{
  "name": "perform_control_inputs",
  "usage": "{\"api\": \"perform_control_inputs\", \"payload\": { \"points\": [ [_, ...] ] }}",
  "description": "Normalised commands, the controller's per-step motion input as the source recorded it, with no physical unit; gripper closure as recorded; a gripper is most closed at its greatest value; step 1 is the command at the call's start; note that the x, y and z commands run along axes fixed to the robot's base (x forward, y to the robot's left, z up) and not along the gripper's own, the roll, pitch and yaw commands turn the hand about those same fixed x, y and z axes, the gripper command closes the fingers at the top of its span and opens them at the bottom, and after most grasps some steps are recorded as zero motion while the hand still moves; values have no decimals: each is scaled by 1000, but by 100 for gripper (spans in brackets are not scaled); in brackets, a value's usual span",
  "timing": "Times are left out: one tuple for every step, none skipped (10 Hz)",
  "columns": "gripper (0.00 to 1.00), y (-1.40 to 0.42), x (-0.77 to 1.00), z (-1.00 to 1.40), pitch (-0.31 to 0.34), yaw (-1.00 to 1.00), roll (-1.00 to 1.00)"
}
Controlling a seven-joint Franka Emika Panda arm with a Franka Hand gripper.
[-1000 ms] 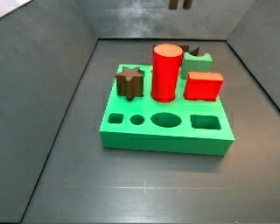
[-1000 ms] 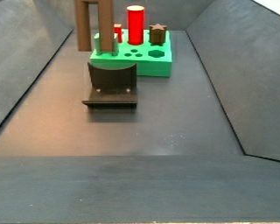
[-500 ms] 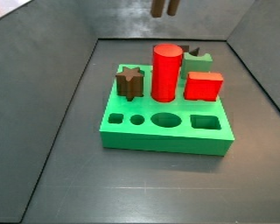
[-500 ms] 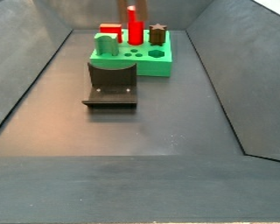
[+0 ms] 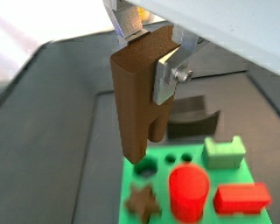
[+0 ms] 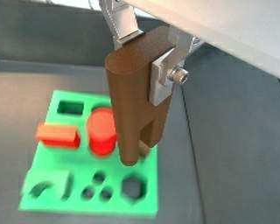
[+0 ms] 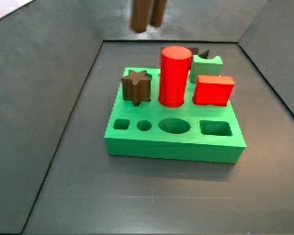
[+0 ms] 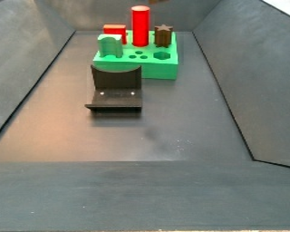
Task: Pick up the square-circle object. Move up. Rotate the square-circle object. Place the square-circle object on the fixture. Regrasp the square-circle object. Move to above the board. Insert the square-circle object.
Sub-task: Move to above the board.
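Landmark: the board, bright green slab sitting toward the back of the dark walled bin. Open floor in front of the board and on both its flanks; sloped grey walls close in at the sides and rear. In a side view the dark L-shaped fixture stands on the floor just in front of the board, w/ bare floor beyond it toward the camera.

On the board: red cylinder upright near centre, red cube beside it, brown star peg at the other edge, small pale green block at the back, partly hidden behind cylinder and cube. Front row of holes shows open.

Hard to see: in a side view only the lower end of the square-circle object shows, cut off by the frame top, well above the board's rear; gripper body not visible there. In the side view w/ the fixture, only the peg's tip appears, at the top edge.

Gripper hangs high above the board in both wrist views. Silver fingers pressed against the square-circle object's upper part, clamped on it; peg hangs lengthwise down, free end clear of everything, over the board. Far finger mostly hidden behind the peg.
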Motion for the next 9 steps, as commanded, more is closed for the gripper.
{"api": "perform_control_inputs", "payload": {
  "points": [
    [100, -583, -335, 126, -123, 1000, -161],
    [100, -411, -240, 86, -130, 1000, -156],
    [100, -192, -122, 28, -149, 1000, -146],
    [100, -114, -85, 17, -169, 1000, -134],
    [100, -42, -73, 6, -203, 1000, -116],
    [100, -14, -70, 6, -225, 1000, -106],
    [100, -1, -67, -1, -262, 1000, -95],
    [100, 8, -61, -1, -308, 1000, -79],
    [100, 8, -61, -2, -269, 760, -46]
  ]
}}
